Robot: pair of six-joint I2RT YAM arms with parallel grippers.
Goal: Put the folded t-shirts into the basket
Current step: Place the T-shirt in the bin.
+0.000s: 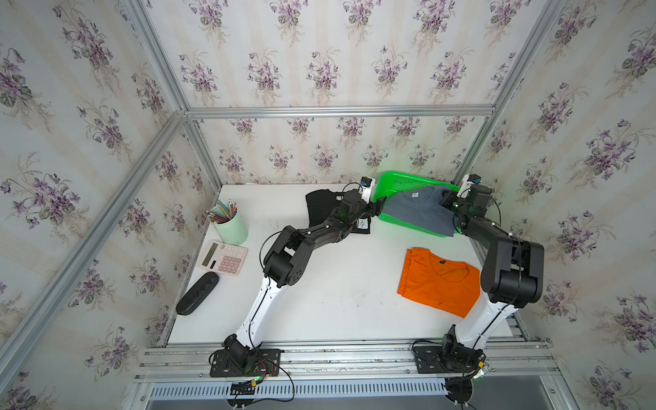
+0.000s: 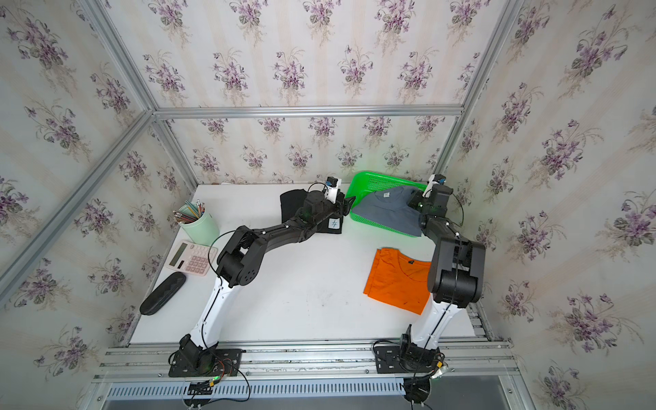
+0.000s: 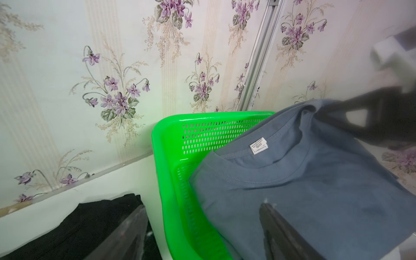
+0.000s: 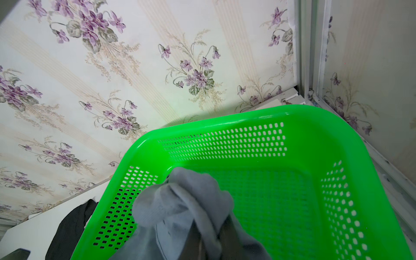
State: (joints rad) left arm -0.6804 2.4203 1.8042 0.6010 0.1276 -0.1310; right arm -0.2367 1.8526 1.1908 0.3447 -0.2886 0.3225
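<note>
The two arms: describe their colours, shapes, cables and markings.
The left arm and right arm match: a white lower link on a black base plate, bulky black joints, a black forearm with small white dots. Thin black cables loop past the joints. The left gripper and right gripper are black with tapering fingers; a white mount with a blue part sits above each.

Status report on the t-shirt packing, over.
Left gripper open at the basket rim; right gripper shut on grey tee. It drapes over the basket, not settled inside. On the table: black tee, orange tee. Nothing blocking.
</note>
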